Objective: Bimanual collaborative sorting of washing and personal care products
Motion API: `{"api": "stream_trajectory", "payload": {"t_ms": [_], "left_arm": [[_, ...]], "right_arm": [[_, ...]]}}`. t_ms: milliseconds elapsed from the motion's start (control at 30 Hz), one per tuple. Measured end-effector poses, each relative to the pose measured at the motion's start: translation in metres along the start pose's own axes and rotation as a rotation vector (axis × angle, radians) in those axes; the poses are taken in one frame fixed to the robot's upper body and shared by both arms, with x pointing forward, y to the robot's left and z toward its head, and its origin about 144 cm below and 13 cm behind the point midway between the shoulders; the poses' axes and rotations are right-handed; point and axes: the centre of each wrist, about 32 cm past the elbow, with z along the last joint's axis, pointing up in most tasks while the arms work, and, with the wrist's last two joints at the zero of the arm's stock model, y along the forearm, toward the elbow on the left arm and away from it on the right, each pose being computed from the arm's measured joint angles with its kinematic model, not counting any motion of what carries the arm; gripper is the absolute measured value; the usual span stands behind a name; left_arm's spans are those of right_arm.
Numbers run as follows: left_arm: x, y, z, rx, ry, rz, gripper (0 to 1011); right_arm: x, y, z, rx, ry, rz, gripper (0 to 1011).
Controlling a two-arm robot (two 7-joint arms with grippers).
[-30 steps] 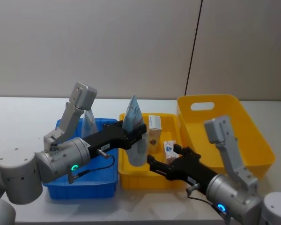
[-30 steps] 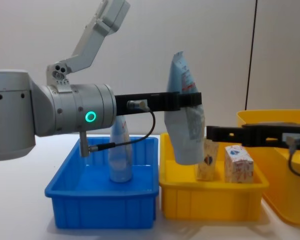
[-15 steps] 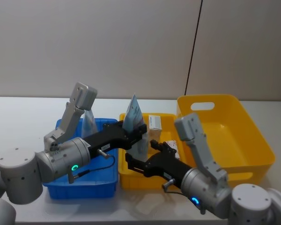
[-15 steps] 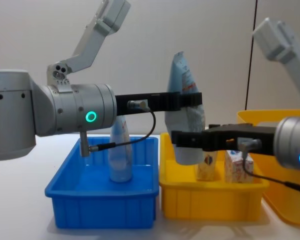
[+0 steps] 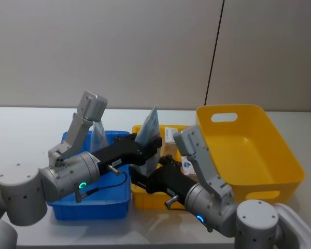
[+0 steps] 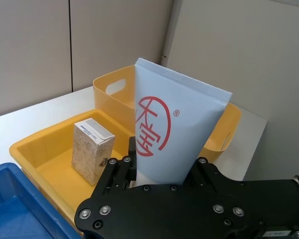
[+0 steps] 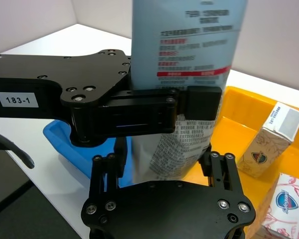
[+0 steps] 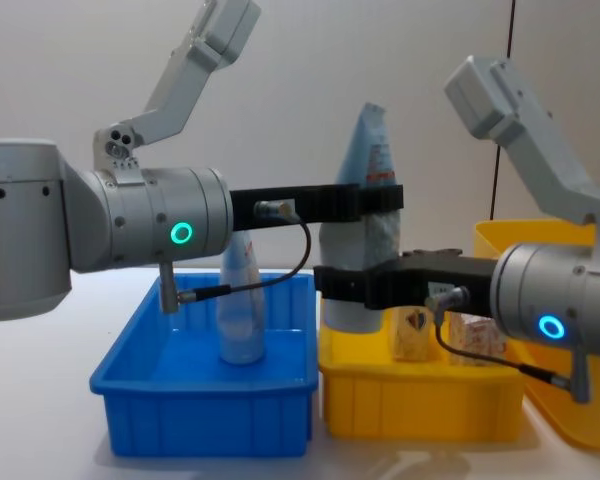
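My left gripper (image 5: pixel 151 143) is shut on a pale blue-and-white pouch (image 5: pixel 149 136), holding it upright above the small yellow bin (image 5: pixel 150 198). The same pouch (image 8: pixel 366 190) shows in the chest view, with the left gripper (image 8: pixel 378 200) at its middle. My right gripper (image 8: pixel 342 285) is closing on its lower end. In the right wrist view that gripper (image 7: pixel 162 167) has one finger on each side of the pouch (image 7: pixel 187 50). A second pouch (image 8: pixel 240 318) stands in the blue bin (image 8: pixel 205 405). Two cream boxes (image 8: pixel 413 333) (image 8: pixel 472 335) stand in the small yellow bin.
A large yellow bin (image 5: pixel 259 140) with a handle cutout lies at the right, beside the small one. In the left wrist view a box (image 6: pixel 92 149) stands on the small bin's floor. White tabletop surrounds the bins; a wall runs behind.
My right gripper has swung left from beside the boxes to the pouch's lower end. The pouch has turned and tilted in the left gripper, which stayed in place.
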Motion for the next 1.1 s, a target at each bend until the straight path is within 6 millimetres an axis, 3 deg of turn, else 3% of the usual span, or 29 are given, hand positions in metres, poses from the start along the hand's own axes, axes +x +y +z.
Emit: {"api": "stream_trajectory", "payload": {"t_ms": [333,700,1100], "left_arm": [[0.0000,0.0000,-0.0001,0.000,0.000,0.000,360],[-0.0002,-0.0002,-0.0002,0.001,0.000,-0.001,365],[-0.0003,-0.0003,0.0000,0.000,0.001,-0.002,732]], "right_arm": [[-0.0016,0.0063,-0.0006,0.003,-0.014,0.006,608],[-0.0027,0.0089,-0.0007,0.005,-0.020,0.011,452],[-0.0004,0.0028,0.0020,0.033,-0.011,-0.046,312]]}}
